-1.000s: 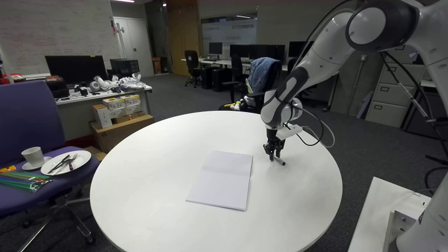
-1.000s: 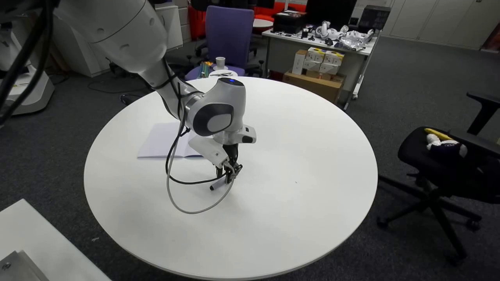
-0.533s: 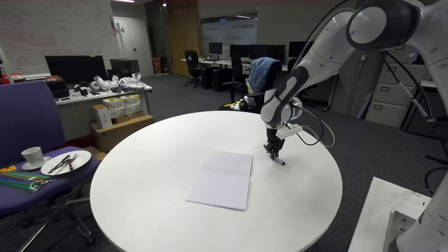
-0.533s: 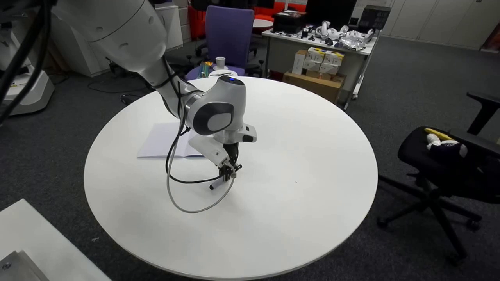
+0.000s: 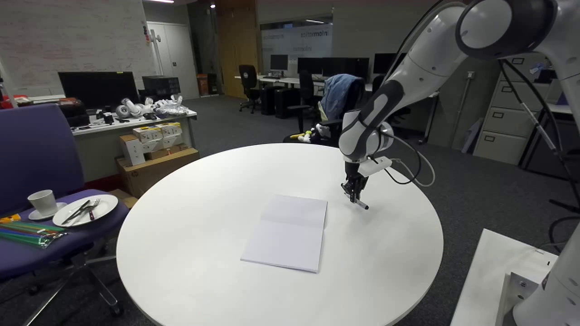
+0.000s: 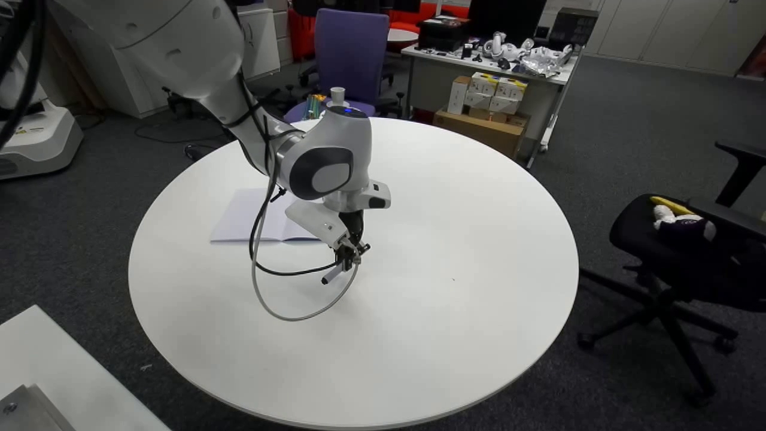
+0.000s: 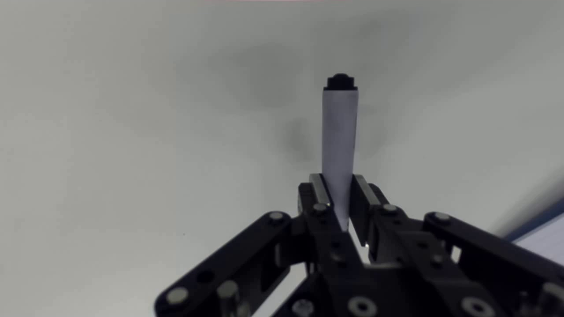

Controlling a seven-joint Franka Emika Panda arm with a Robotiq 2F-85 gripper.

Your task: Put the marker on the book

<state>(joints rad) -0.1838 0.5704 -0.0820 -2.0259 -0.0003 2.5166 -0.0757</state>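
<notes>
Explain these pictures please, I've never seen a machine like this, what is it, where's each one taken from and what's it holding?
The machine is a robot arm, and the black pincer at its end is the gripper. Two pictures are exterior views, from cameras outside the robot that look from different places. The close-up is the wrist view: its camera rides on the arm and looks past the gripper at the table. A book lies flat on the table; in the close-up only a bit of it shows, at lower right. The gripper is shut on the marker, which appears to be held just above the table, beside the book and not on it.
</notes>
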